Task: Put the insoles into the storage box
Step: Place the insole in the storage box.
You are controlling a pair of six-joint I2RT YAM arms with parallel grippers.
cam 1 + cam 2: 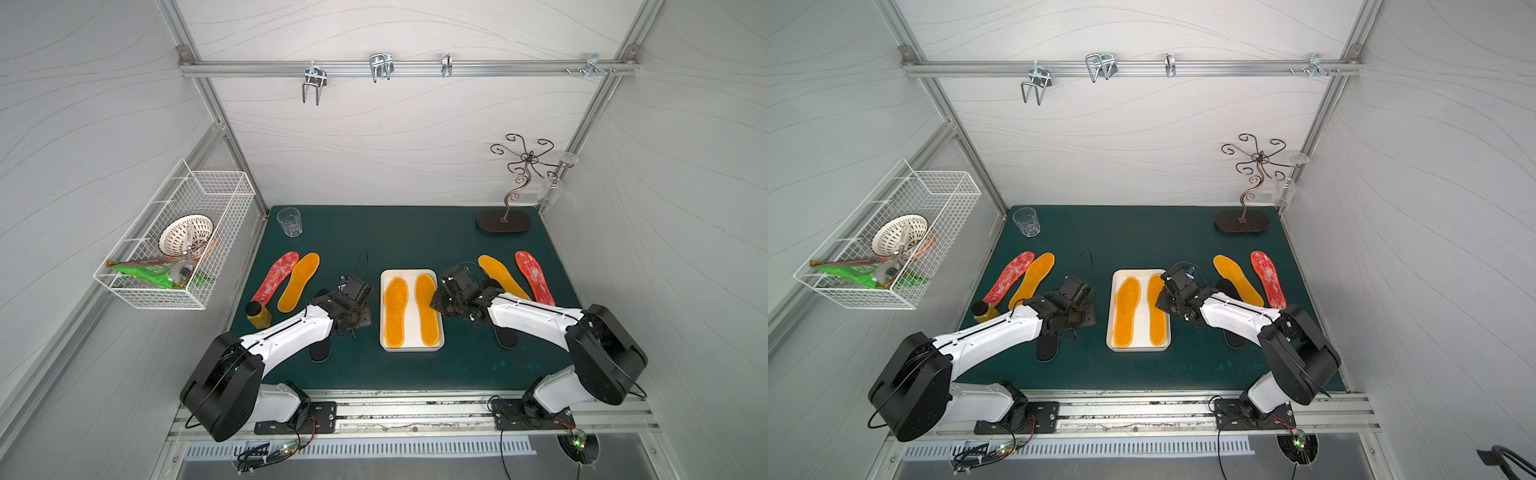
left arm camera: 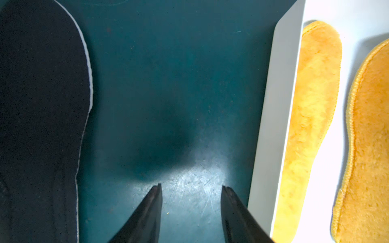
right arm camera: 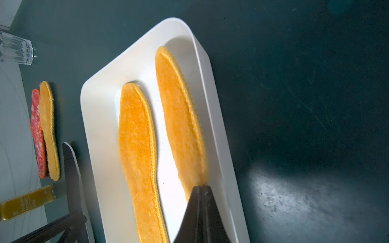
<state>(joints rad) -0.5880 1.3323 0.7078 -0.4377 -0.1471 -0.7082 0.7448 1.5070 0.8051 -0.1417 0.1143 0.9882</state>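
The white storage box (image 1: 409,272) sits mid-mat with two orange insoles inside. My right gripper (image 3: 203,186) is shut on the edge of the right one (image 3: 181,117), which tilts against the box wall (image 3: 212,117). The other orange insole (image 3: 136,136) lies flat. My left gripper (image 2: 190,186) hangs open over bare mat between a black insole (image 2: 42,115) and the box (image 2: 273,126). On the mat's left lie a red insole (image 1: 276,276) and an orange one (image 1: 299,282). On the right lie an orange (image 1: 500,276), a red (image 1: 534,276) and a black insole (image 1: 506,336).
A clear glass (image 1: 289,221) stands at the back left and a yellow bottle (image 1: 258,313) at the left edge. A curly metal stand (image 1: 504,220) is at the back right. A wire basket (image 1: 174,237) hangs on the left wall.
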